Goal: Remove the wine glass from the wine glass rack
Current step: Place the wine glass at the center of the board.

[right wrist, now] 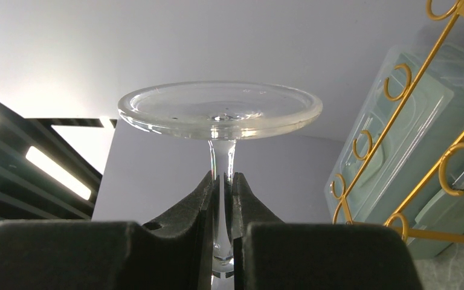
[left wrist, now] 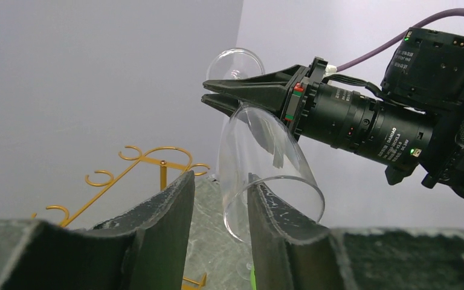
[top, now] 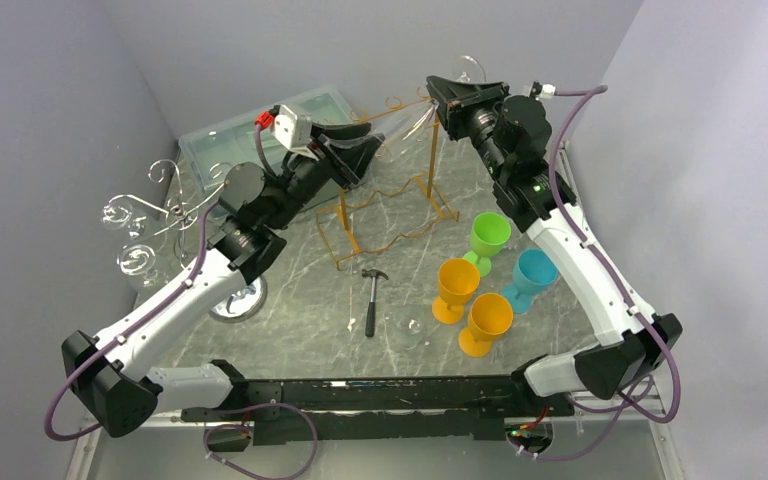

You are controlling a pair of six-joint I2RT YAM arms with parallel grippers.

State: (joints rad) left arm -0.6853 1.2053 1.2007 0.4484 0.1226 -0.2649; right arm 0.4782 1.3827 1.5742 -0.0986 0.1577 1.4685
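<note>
Top external view: clear bin (top: 222, 143) at the table's (top: 290, 330) far left corner, contents not discernible. Right gripper (right wrist: 222, 181) is clamped narrow on the stem of the inverted wine glass (right wrist: 220, 112), near the rack's (top: 392, 215) top. Left gripper (left wrist: 220, 184) stands half apart at the bowl rim.

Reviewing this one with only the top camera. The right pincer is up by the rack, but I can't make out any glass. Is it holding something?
Observer: Yes. Its wrist camera shows the right pincer shut on the stem of the wine glass, foot upward.
Operator: And the left pincer?
Observer: In its own wrist view the left pincer is open at the bowl's rim; I cannot tell if it touches.
Operator: Is the glass free?
Observer: No wire surrounds the foot; the rack stands off to one side.
</note>
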